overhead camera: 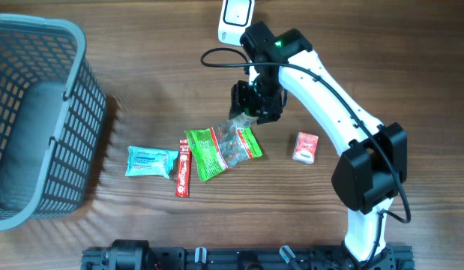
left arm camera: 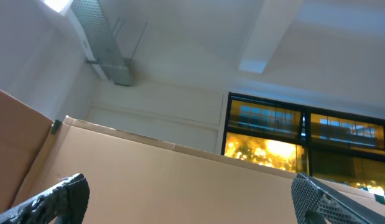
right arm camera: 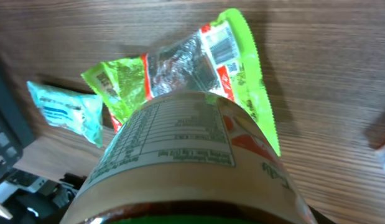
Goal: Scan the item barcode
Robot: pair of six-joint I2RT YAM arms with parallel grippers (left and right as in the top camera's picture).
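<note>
the wood table [overhead camera: 411, 60] fills the overhead view. at its left edge stands a grey basket [overhead camera: 88, 127], with nothing lying inside. the white right arm [overhead camera: 329, 97] reaches from the near right side to the middle of the table. its right gripper [overhead camera: 248, 114] hangs over the top corner of a green packet [overhead camera: 213, 154].

in the right wrist view a bottle [right arm camera: 186, 162] with a nutrition table on its label fills the foreground. the fingers are hidden behind it, so the grip is not plain. it looks clamped in the pincer at a middling width, held clear of the table. the bottle sits above the green packet, which shows a barcode.

the left gripper [left arm camera: 189, 200] points up at a ceiling and a cardboard wall. its fingers [left arm camera: 55, 199] stand wide apart at the frame's two lower corners, with nothing between them.

a white scanner [overhead camera: 235, 16] lies at the far edge of the table, just beyond the right arm's wrist. a blue packet [overhead camera: 151, 161] lies left of the green one. a red stick [overhead camera: 184, 169] lies between them, touching the green packet. a small pink packet [overhead camera: 305, 147] lies apart to the right, beside the arm.
</note>
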